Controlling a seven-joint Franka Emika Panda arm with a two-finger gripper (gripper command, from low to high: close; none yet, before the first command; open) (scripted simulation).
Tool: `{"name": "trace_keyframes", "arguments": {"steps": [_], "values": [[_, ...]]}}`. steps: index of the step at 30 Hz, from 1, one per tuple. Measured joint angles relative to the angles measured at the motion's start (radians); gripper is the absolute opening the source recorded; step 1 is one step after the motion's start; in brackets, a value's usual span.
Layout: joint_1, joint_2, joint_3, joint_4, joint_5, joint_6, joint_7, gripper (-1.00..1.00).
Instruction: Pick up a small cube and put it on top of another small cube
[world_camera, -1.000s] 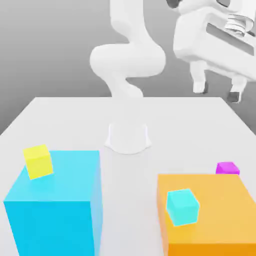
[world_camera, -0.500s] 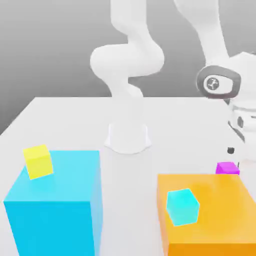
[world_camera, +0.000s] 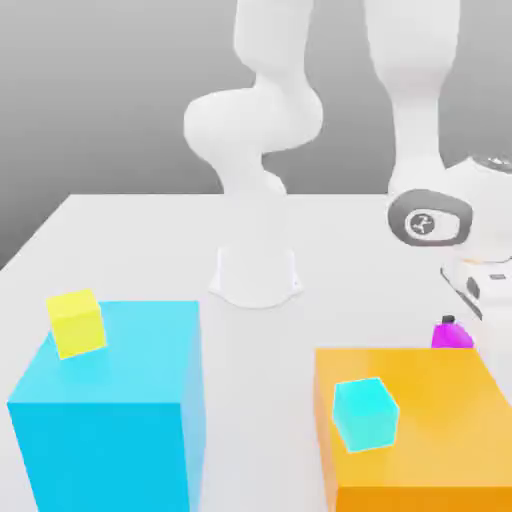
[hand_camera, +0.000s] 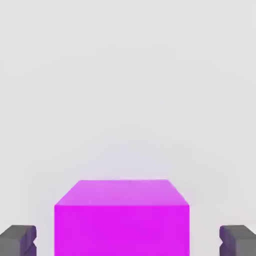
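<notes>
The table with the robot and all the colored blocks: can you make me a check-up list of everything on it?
Surface: white table, bare around the arm's base.
Job's things: small magenta cube on the table, behind the big orange block, at the exterior view's right.
Clutter: small yellow cube on the big cyan block; small cyan cube on the orange block.
Grippers: gripper low over the magenta cube, one of the fingers on each side, with gaps to the cube.
Cables: nothing seen.
Surroundings: plain grey backdrop.

Yellow cube (world_camera: 76, 322) atop cyan block (world_camera: 110, 405)
</notes>
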Motion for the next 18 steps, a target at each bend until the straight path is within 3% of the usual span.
{"name": "trace_keyframes", "arguments": {"steps": [6, 13, 18], "values": [[0.002, 0.002, -0.002, 0.0, -0.005, 0.001, 0.004, -1.0], [-0.145, -0.127, 0.194, -0.031, 0.212, -0.083, -0.158, -1.0], [-0.194, -0.216, 0.276, -0.056, 0.359, -0.143, -0.268, -1.0]]}}
